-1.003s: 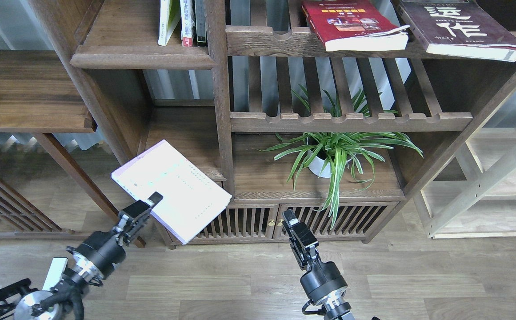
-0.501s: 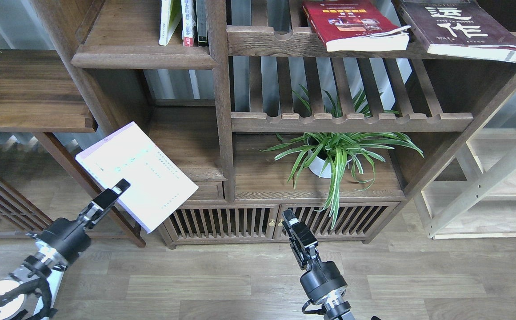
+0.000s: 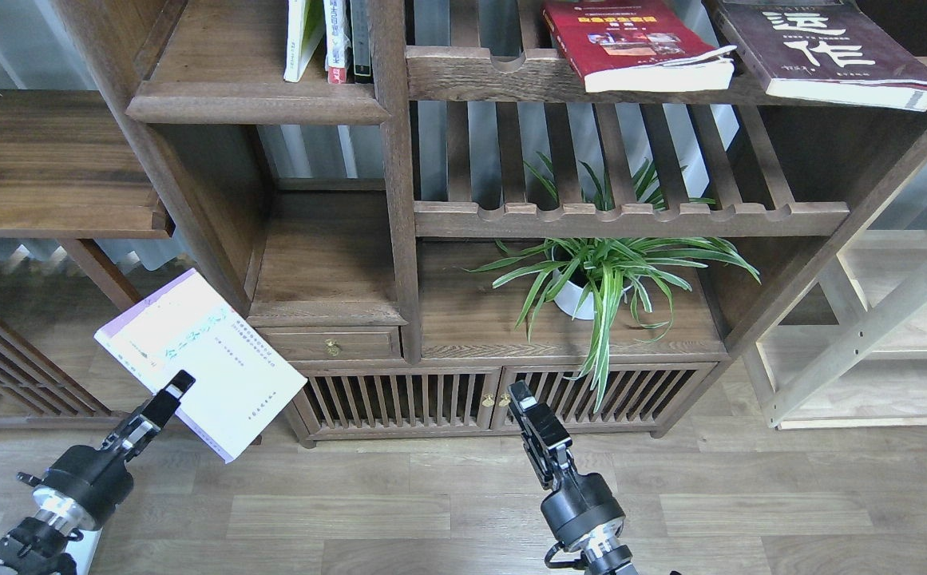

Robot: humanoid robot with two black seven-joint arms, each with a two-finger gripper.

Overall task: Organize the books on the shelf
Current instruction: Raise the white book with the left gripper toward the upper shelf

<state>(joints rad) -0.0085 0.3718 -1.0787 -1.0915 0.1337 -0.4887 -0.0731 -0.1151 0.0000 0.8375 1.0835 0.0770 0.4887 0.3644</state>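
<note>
My left gripper (image 3: 176, 386) is shut on the near edge of the pale lavender-white book (image 3: 207, 363) and holds it tilted in the air, low at the left, in front of the bookcase's left leg. The red book with a yellow band (image 3: 635, 44) and the maroon-brown book with cream characters (image 3: 826, 48) lie flat on the top slatted rack at the right. The dark solid shelf (image 3: 247, 100) at upper left holds three upright books (image 3: 331, 40) at its right end. My right gripper (image 3: 528, 406) is low in the middle, empty, its fingers together.
A potted spider plant (image 3: 603, 275) stands on the cabinet top at the centre right. A small lower shelf (image 3: 327, 255) with a drawer beneath is right of the held book. A pale wood frame (image 3: 870, 335) is at the far right. A dark side shelf (image 3: 48, 168) is at the left.
My left arm has drawn back down and to the left, carrying the lavender-white book away from the lower shelf. The right arm has not moved.
</note>
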